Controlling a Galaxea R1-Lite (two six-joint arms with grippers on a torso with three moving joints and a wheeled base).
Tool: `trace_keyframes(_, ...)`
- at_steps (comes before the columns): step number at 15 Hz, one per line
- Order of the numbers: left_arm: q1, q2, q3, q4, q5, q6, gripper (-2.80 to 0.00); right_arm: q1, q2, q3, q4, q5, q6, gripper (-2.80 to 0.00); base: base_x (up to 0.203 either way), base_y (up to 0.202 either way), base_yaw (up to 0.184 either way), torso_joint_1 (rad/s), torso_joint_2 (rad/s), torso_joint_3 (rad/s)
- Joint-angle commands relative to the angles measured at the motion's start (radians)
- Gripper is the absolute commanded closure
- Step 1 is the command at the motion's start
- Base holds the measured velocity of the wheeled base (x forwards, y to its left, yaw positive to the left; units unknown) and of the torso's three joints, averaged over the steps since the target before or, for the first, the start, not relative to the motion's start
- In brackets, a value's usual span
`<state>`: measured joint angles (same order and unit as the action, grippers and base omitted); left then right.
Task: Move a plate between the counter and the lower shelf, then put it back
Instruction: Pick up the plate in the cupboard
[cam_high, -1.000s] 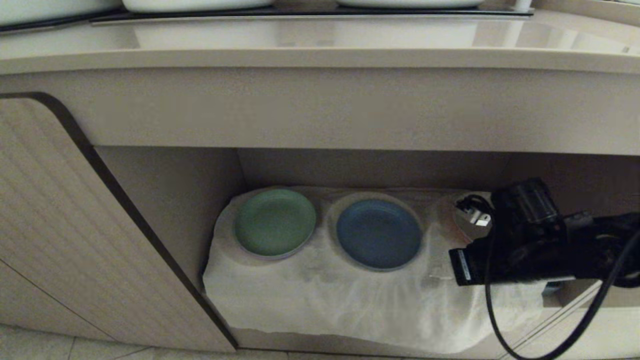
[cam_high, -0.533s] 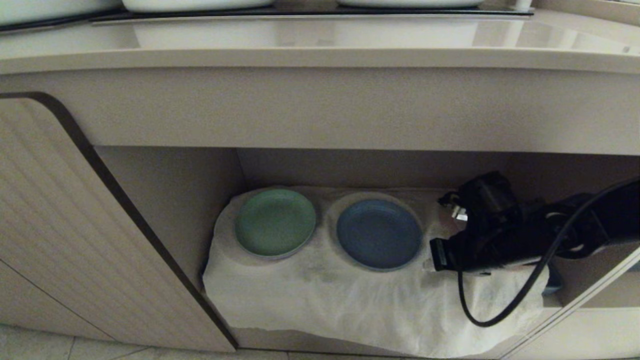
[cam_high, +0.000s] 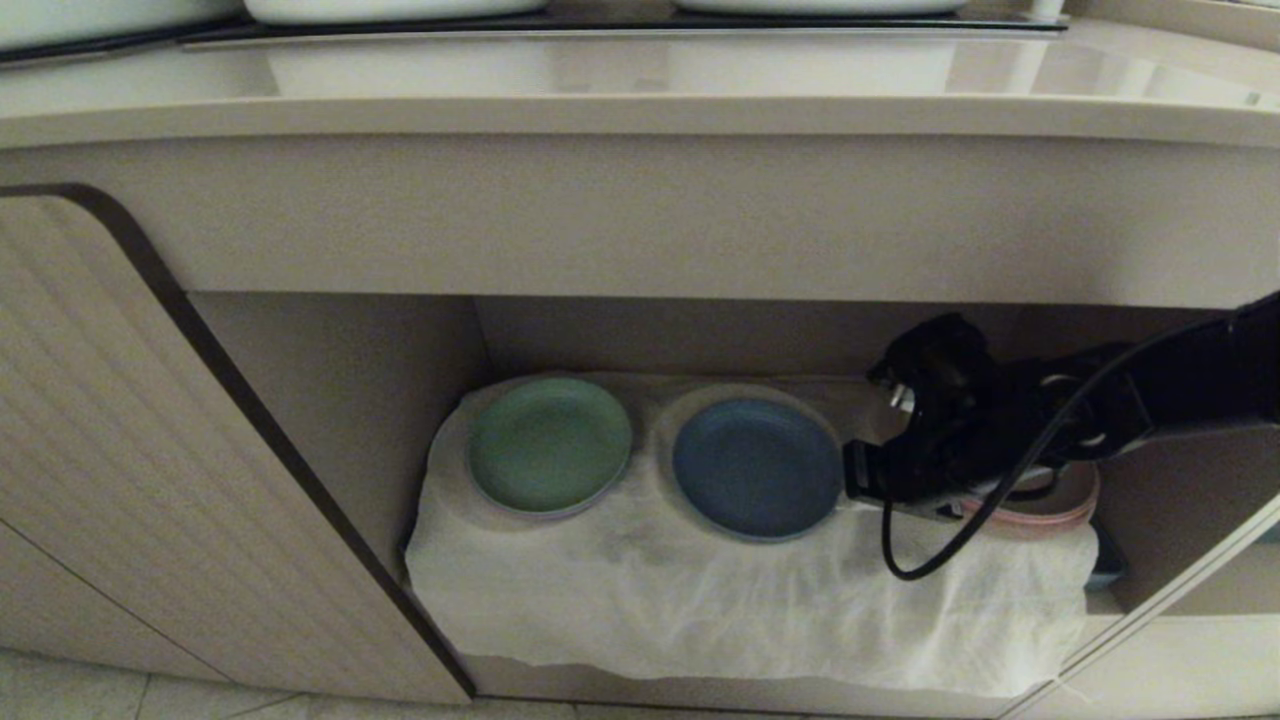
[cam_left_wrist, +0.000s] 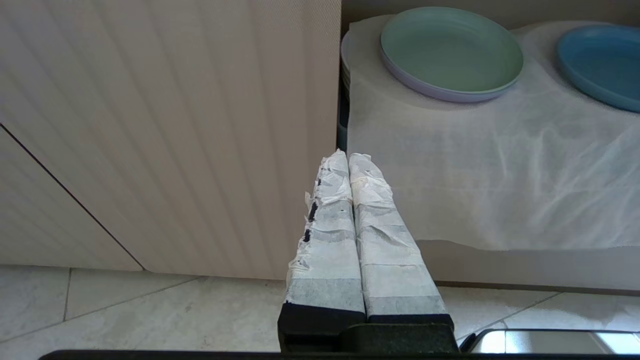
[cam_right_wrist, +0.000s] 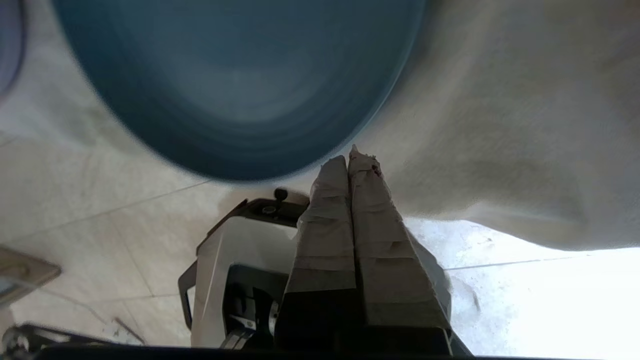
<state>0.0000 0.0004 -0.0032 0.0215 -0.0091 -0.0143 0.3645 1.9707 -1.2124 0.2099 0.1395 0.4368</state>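
- plate (cam_high: 757, 468) sits flat on the white cloth (cam_high: 700, 590) in the lower shelf (cam_high: 360, 380), middle of three — green plate (cam_high: 550, 443) on its left, beige pink-edged plate (cam_high: 1050, 500) on its right, mostly hidden under the arm.
- right gripper (cam_high: 858, 478) is inside the recess, just beside the plate's right rim, over the cloth between the blue and pink-edged plates. Can't confirm contact from the head view.
- right wrist view: taped fingers (cam_right_wrist: 332, 200) pressed together, nothing between them; tips end close to the blue rim (cam_right_wrist: 240, 90).
- key relation: the plate lies to the robot's left of the gripper tip. It's round, so no long axis — the near right rim looks like the only sensible grab point.
- judgement: jaws need to part before they can straddle that rim; closed as they are, they could only nudge it.
- left gripper (cam_left_wrist: 347, 165) hangs low outside the cabinet, in front of the ribbed door (cam_left_wrist: 175, 125); fingers together, empty. Well apart from the plate, so the right arm is clearly nearer.
- counter (cam_high: 640, 110) runs above the recess; its top, partly in view, carries no blue plate.
- writing: no readable brand, label or text anywhere.
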Motion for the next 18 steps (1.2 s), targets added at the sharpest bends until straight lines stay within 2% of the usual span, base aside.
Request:
trace_keyframes(1,0.0,0.0,0.0,0.0,0.0,0.0,0.0,0.001,0.03,-0.053,0.023,-0.01,0.019,0.0,0.0,0.0,0.0,0.0,0.0,0.0)
trace_keyframes(4,0.0,0.0,0.0,0.0,0.0,0.0,0.0,0.001,0.055,-0.099,0.047,-0.036,0.053,0.0,0.0,0.0,0.0,0.0,0.0,0.0)
trace_keyframes(10,0.0,0.0,0.0,0.0,0.0,0.0,0.0,0.001,0.06,-0.111,0.068,-0.04,0.054,0.0,0.0,0.0,0.0,0.0,0.0,0.0)
trace_keyframes(11,0.0,0.0,0.0,0.0,0.0,-0.001,0.0,0.001,0.06,-0.111,0.075,-0.04,0.054,-2.8,0.0,0.0,0.0,0.0,0.0,0.0)
trace_keyframes(18,0.0,0.0,0.0,0.0,0.0,-0.001,0.0,0.001,0.054,-0.113,0.072,-0.044,0.051,-2.8,0.0,0.0,0.0,0.0,0.0,0.0)
